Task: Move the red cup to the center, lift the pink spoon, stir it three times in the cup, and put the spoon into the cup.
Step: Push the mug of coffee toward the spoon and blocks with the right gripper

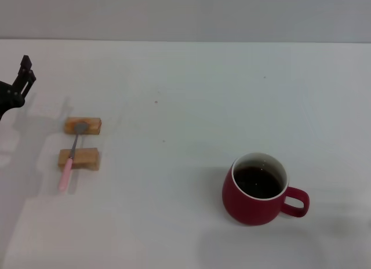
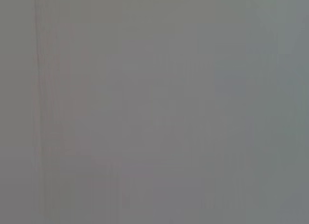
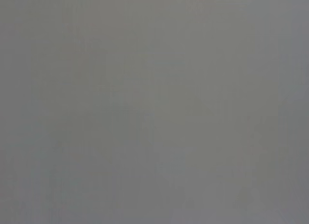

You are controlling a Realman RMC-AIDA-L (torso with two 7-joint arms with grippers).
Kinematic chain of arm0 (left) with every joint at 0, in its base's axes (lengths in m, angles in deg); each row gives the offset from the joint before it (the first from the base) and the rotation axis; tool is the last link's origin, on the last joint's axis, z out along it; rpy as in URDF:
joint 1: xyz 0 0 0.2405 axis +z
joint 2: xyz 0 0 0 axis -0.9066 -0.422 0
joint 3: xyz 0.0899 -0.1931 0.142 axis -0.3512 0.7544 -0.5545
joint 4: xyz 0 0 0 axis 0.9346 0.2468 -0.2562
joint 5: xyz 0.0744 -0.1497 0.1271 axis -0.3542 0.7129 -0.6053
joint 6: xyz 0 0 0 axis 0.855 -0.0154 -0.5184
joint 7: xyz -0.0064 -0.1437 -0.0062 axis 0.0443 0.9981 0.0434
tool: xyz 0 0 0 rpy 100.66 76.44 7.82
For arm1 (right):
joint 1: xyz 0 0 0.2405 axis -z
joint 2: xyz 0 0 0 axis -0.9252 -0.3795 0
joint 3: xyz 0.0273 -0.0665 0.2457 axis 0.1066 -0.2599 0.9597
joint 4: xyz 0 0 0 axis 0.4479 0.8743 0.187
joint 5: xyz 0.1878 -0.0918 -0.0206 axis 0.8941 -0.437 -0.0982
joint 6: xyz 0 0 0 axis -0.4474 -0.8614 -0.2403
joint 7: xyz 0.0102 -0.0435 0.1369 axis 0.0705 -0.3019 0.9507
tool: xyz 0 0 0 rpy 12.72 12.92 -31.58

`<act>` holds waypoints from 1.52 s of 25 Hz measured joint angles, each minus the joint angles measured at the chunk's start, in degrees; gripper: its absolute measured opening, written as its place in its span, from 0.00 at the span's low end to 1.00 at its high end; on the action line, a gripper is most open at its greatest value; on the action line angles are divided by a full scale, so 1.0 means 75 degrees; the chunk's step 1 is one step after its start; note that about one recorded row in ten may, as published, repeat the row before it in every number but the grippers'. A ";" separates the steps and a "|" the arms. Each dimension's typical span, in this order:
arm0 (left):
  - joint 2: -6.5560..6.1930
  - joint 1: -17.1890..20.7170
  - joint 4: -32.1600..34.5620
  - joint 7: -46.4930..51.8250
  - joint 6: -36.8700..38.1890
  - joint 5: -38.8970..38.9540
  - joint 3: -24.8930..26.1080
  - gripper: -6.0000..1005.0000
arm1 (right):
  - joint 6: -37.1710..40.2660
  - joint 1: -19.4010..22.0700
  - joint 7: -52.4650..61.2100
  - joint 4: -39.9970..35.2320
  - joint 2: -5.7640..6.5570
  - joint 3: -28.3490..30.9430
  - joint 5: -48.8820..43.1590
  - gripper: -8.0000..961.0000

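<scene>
1. Left tool (image 1: 23, 72): at the far left edge of the head view, above the tabletop (image 1: 185, 106), well apart from the spoon. Only a dark part of it shows; cannot tell how its fingers stand.
2. 2 tan wooden blocks, left side of the tabletop: far block (image 1: 83, 126) and near block (image 1: 79, 159), lying parallel with a gap between them.
3. Pink spoon (image 1: 70, 159): laid across both blocks. Grey bowl rests on the far block, pale pink handle crosses the near block and overhangs toward the robot.
4. Red cup (image 1: 261, 191): upright on the tabletop, right of center and nearer the robot, well apart from the spoon. White inside, dark liquid in it, loop handle pointing to the right.
5. Right tool: not in the head view.
6. Both wrist views: plain grey, nothing to make out.
</scene>
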 joint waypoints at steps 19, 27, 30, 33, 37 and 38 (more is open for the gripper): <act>-0.0001 0.0013 0.0018 0.0000 0.0003 0.0000 0.0000 0.81 | -0.1296 -0.0489 0.0068 0.0273 0.0006 -0.0493 -0.0012 0.01; -0.0001 -0.0109 0.0017 0.0000 0.0003 -0.0001 0.0000 0.81 | -0.1658 -0.0725 0.0073 0.0413 0.0009 -0.0804 -0.0012 0.01; -0.0001 -0.0130 0.0023 0.0000 0.0003 0.0000 0.0001 0.81 | -0.1787 -0.0827 0.0074 0.0481 0.0009 -0.0913 -0.0012 0.01; 0.0002 -0.0132 0.0025 0.0000 0.0003 0.0000 -0.0010 0.81 | -0.1845 -0.0921 0.0076 0.0498 0.0009 -0.1025 -0.0012 0.01; 0.0009 -0.0135 0.0026 0.0000 0.0003 -0.0001 -0.0065 0.81 | -0.1894 -0.1004 0.0078 0.0504 0.0009 -0.1071 -0.0009 0.01; 0.0010 -0.0136 0.0026 0.0000 0.0005 0.0000 -0.0068 0.81 | -0.1905 -0.1021 0.0078 0.0504 0.0009 -0.1087 -0.0008 0.01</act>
